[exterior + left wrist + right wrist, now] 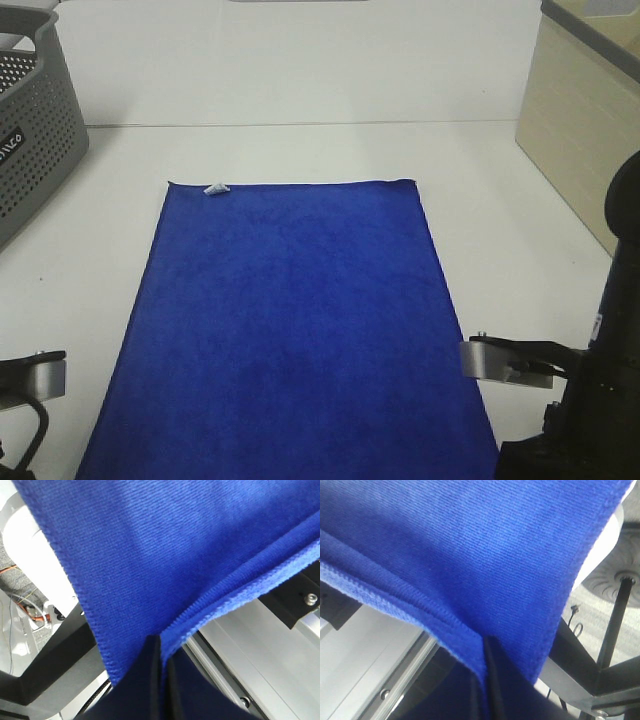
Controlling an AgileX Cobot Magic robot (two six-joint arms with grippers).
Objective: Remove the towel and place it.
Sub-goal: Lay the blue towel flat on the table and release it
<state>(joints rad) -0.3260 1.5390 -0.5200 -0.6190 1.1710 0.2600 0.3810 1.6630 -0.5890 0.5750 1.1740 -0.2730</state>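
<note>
The towel (290,330), deep royal blue with a small white tag (214,188) at its far left corner, lies spread flat on the white table (500,200), and its near end runs out of the bottom of the exterior high view. In the left wrist view my left gripper (161,680) is shut on a hemmed edge of the towel (190,545), which drapes from the dark fingers. My right gripper (487,685) is likewise shut on a towel (470,540) edge at the other near corner. Neither gripper's fingertips show in the exterior high view.
A grey perforated basket (30,130) stands at the far left of the table. A beige box (580,120) stands at the far right. Metal arm parts show at the near left (35,378) and near right (515,360), beside the towel's long edges.
</note>
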